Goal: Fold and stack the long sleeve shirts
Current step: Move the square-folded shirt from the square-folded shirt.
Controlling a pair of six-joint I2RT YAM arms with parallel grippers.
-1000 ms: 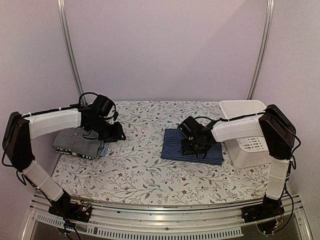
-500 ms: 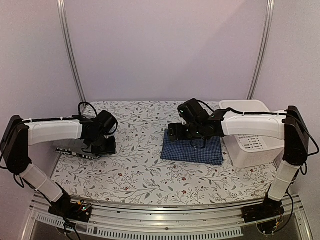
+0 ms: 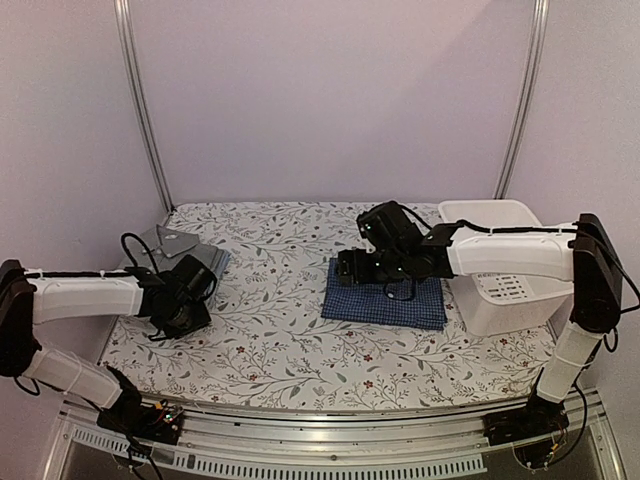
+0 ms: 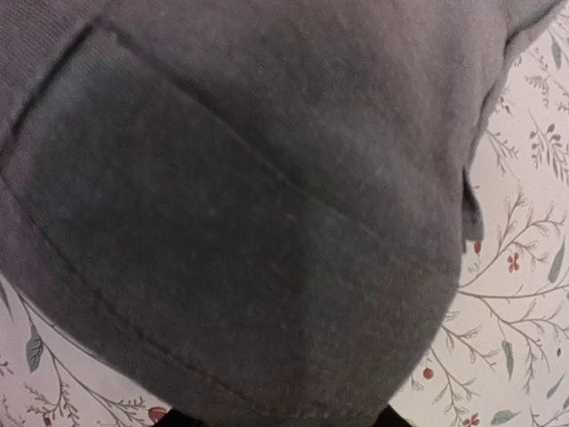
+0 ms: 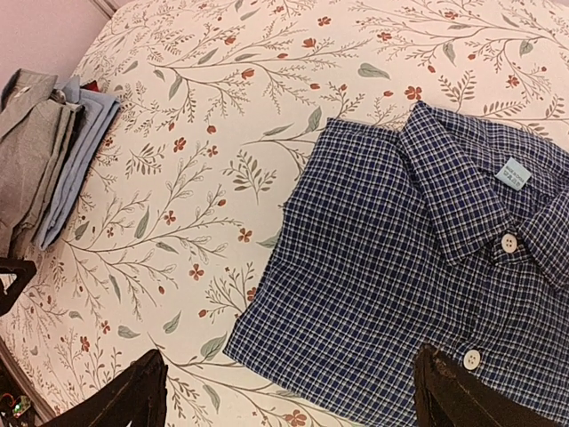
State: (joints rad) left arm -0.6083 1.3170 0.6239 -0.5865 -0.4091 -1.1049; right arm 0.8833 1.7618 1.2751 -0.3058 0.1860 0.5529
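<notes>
A folded dark blue fine-check shirt (image 3: pixel 390 302) with collar and white buttons lies right of the table's middle, and shows in the right wrist view (image 5: pixel 409 258). My right gripper (image 3: pixel 348 268) hovers open and empty over its left edge (image 5: pixel 289 391). A stack at the left has a grey shirt (image 3: pixel 172 243) on top and a light blue one (image 5: pixel 84 142) beneath. My left gripper (image 3: pixel 188 300) is at the stack's near edge. Grey cloth (image 4: pixel 249 196) fills the left wrist view. Its jaws (image 4: pixel 280 418) stand apart, their tips hidden at the frame's bottom.
A white plastic basket (image 3: pixel 500 300) stands at the right edge, just beyond the check shirt. The table has a floral cloth (image 3: pixel 280 340). Metal posts rise at the back corners, and a rail runs along the near edge.
My left arm has dropped and pulled back toward the near edge, uncovering the stack. My right arm rose over the check shirt's left edge, its gripper opening wider, and now barely moves.
</notes>
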